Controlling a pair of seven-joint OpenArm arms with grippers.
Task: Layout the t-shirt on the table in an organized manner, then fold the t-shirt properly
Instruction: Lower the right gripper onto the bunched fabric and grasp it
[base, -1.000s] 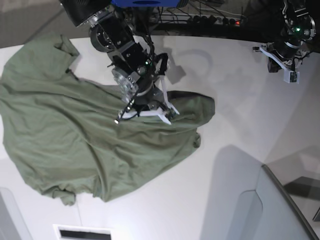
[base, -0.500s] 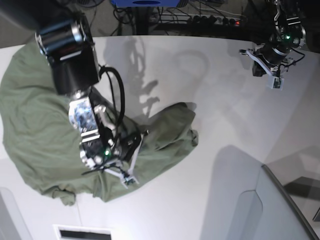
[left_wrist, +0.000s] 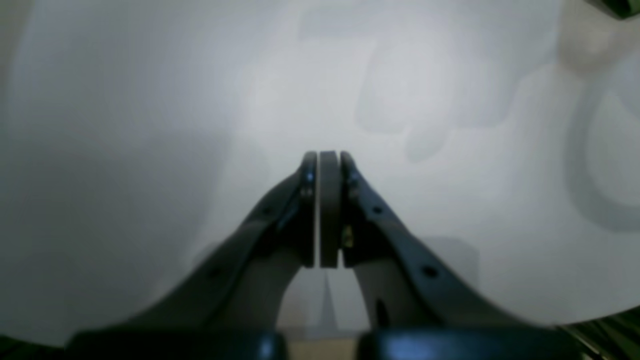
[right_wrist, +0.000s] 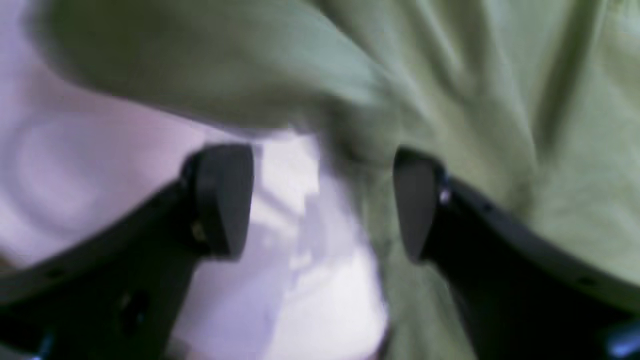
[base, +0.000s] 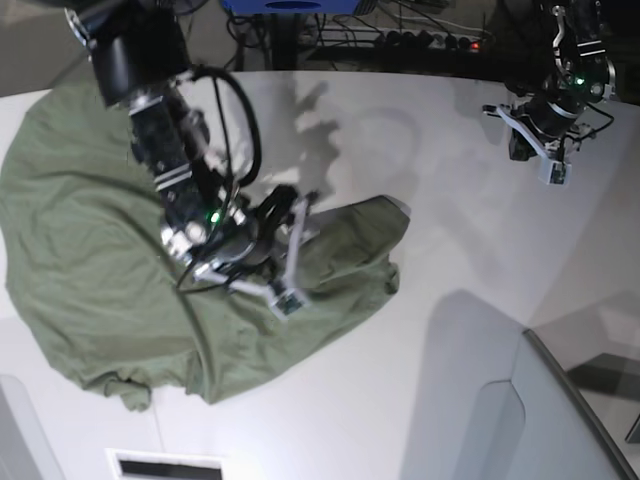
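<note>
Just now the right end effector (base: 290, 255) has let go: a second back its jaws were pinched on a fold of the olive t-shirt (base: 90, 260) near the right-hand bulge of the cloth, half a second back it had swung low toward the near hem, and now it sits over the middle of the right flank with its jaws standing wide and nothing between them. In its wrist view, bare tabletop and the shirt's edge show in the gap, blurred. The dragged lobe of fabric has landed near the middle of the white tabletop (base: 450, 200), a little flatter than before but creased and doubled over. I would judge this a release between pulls, with the spreading stage far from finished. The garment lies bunched across the left half of the surface, its far-left side running up to the tabletop's edge, so room to spread is mostly to the right, where open white surface stretches toward the grey panel (base: 530, 420) in the near right corner. Meanwhile the left end effector (base: 540, 140) hangs above the far right of the tabletop, well apart from the shirt, jaws pressed together and holding nothing.
</note>
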